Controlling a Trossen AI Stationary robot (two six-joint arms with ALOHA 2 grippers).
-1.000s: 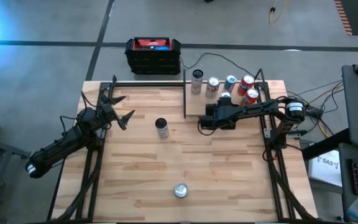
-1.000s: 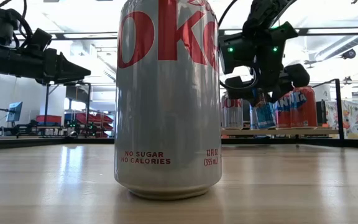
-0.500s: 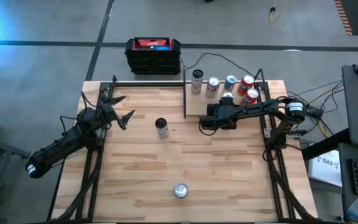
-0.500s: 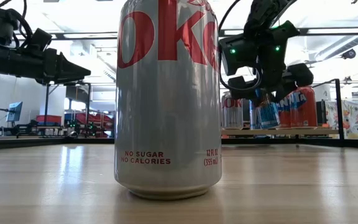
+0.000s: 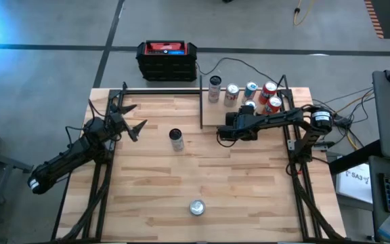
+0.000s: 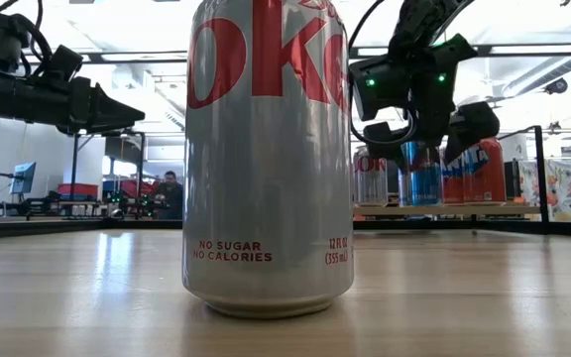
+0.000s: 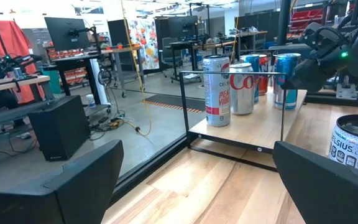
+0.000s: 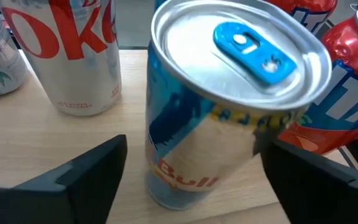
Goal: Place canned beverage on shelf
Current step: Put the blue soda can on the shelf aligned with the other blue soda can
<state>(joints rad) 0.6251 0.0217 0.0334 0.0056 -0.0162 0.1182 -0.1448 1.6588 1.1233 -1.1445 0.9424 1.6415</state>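
The right hand (image 8: 188,168) is over the shelf (image 5: 215,116), its fingers apart on either side of a blue can (image 8: 229,99) that stands on the shelf board. One finger appears to touch the can. In the wrist view the can looks tilted, though that may be the camera's angle. Two red cans (image 8: 340,81) stand just beside it, and a silver Coke can (image 8: 73,50) is close on the other side.

The risk is in backing out: a finger could catch the blue can and knock it into the red cans, toppling them.

The left hand (image 5: 128,120) waits spread wide above the tabletop's (image 5: 249,176) left side. Two more cans (image 5: 176,139) (image 5: 196,207) remain on the tabletop.
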